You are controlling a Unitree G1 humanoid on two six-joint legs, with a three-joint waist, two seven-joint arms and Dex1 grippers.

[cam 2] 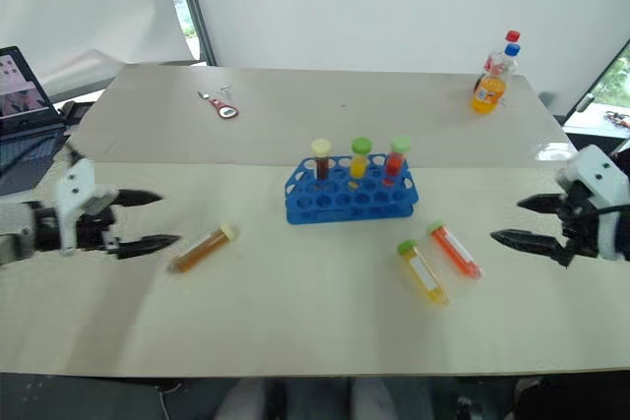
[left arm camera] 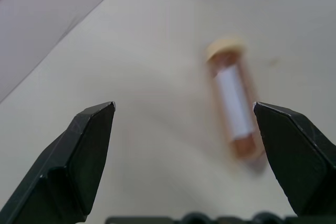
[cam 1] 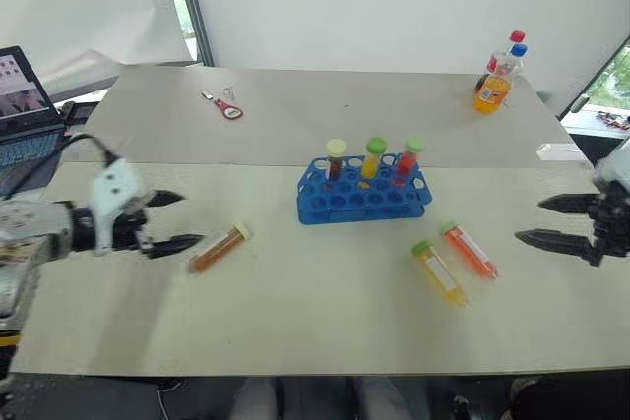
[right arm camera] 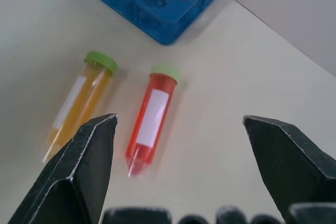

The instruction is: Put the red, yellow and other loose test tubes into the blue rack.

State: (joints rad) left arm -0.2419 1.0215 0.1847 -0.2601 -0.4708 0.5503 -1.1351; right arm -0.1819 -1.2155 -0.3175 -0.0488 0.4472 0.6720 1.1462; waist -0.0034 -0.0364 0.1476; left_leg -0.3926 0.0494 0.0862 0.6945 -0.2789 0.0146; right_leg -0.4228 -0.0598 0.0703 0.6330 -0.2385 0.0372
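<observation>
With both the left hand [cam 1: 175, 220] and right hand [cam 1: 551, 221] hovering released, the loose test tubes [cam 1: 453, 261] are lying beside the blue rack [cam 1: 362, 200], awaiting a first grasp.

The rack [cam 1: 362, 196] stands mid-table [cam 1: 295, 322] with three tubes [cam 1: 375, 158] upright in its back row; one loose tube [cam 1: 219, 248] lies to its left; two loose tubes [cam 1: 453, 261] lie side by side at its front right; two bottles [cam 1: 497, 74] stand far back right.
</observation>
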